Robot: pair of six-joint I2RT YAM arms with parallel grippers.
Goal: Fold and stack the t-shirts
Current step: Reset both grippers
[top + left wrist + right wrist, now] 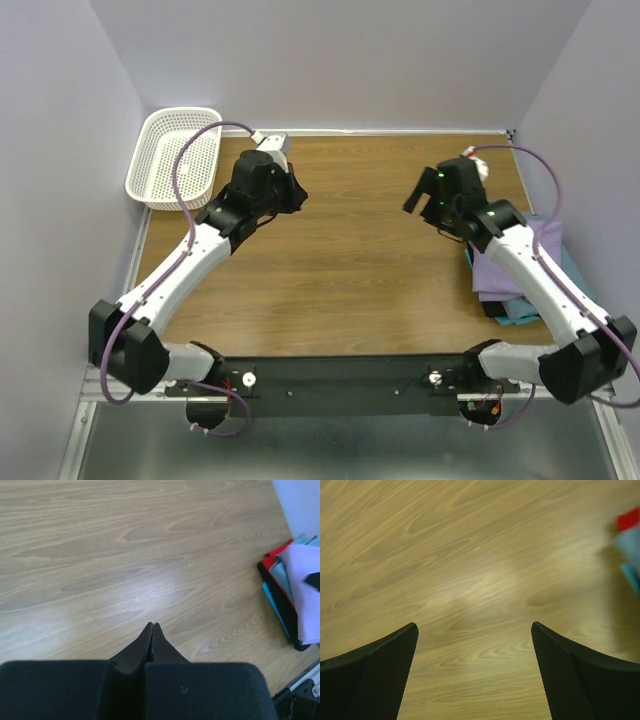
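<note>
A folded lavender-purple t-shirt [505, 272] lies on top of a stack at the table's right edge, with a teal t-shirt [522, 314] showing under it. In the left wrist view the lavender shirt [306, 597] tops teal [281, 577], red and black layers. The right wrist view shows only a blurred teal edge [631, 547] and a red bit at the far right. My left gripper [298, 194] [152, 625] is shut and empty above bare wood, left of centre. My right gripper [414, 198] [475, 628] is open and empty over bare wood, left of the stack.
A white plastic mesh basket [172, 155] stands at the back left corner beside the left wall. The wooden table [350, 270] lies between the two arms. Walls close in the back, left and right sides.
</note>
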